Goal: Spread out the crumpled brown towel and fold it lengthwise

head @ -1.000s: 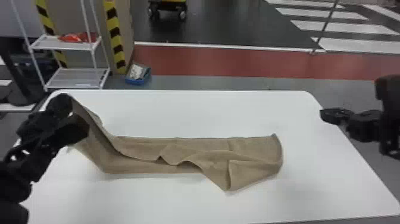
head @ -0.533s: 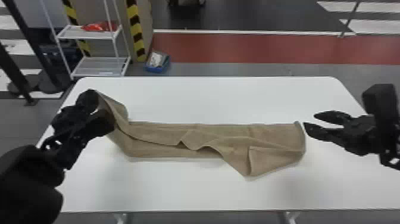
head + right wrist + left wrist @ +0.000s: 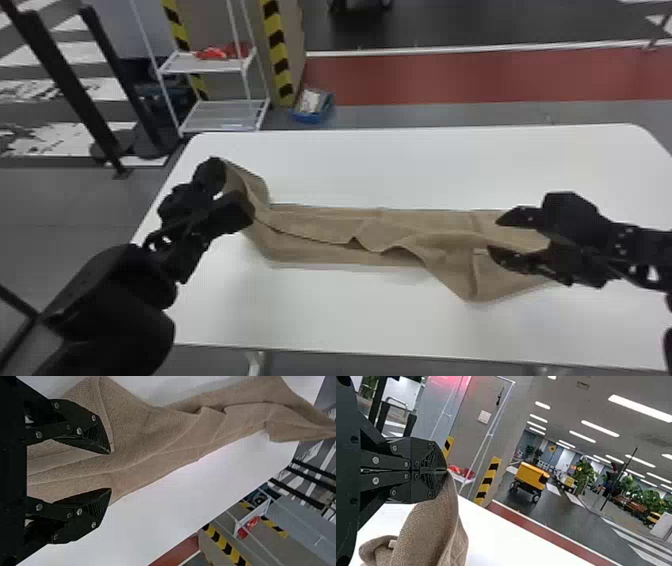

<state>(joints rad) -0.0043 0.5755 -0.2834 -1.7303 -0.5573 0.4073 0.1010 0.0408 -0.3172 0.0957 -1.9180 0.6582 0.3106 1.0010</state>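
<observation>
Head view: a blue bin (image 3: 312,118) stands on the floor beyond the surface (image 3: 350,315), with something white (image 3: 310,101) in it. Beside it, a white rack (image 3: 220,66) carries red items (image 3: 212,53) on its upper shelf. The brown towel (image 3: 320,224) lies in a long strip across the surface, rumpled and partly doubled over; its upper layer has a wavy edge, and a pointed corner juts toward the near side at the right. Its left end rises to the left gripper (image 3: 228,186), whose fingers (image 3: 431,453) are clenched on it. The right gripper (image 3: 496,235) is over the towel's right end with its fingers (image 3: 85,419) spread; whether they touch the cloth I cannot tell. The left wrist view shows a small pale tag (image 3: 392,544) on the cloth, a yellow cart (image 3: 531,477) and ceiling lights (image 3: 641,407); the right wrist view shows the weave and raised creases close up.
</observation>
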